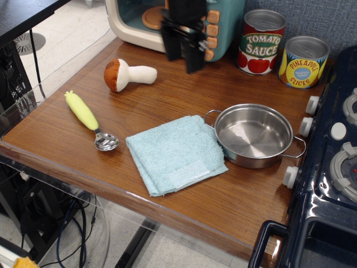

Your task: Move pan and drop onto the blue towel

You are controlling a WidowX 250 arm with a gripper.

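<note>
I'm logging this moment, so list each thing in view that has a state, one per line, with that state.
end effector: open, empty, raised in front of the toy microwave.
pan: upright, empty, on the wooden counter, its rim at the towel's right edge.
blue towel: folded, flat, nothing on it.
toy microwave: door closed.
tomato sauce can: upright.
pineapple slices can: upright.
spoon: lying flat.
toy mushroom: on its side.

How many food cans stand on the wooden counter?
2. The tomato sauce can stands at the back, right of the toy microwave; the pineapple slices can stands beside it, nearer the stove. None seem hidden.
</note>
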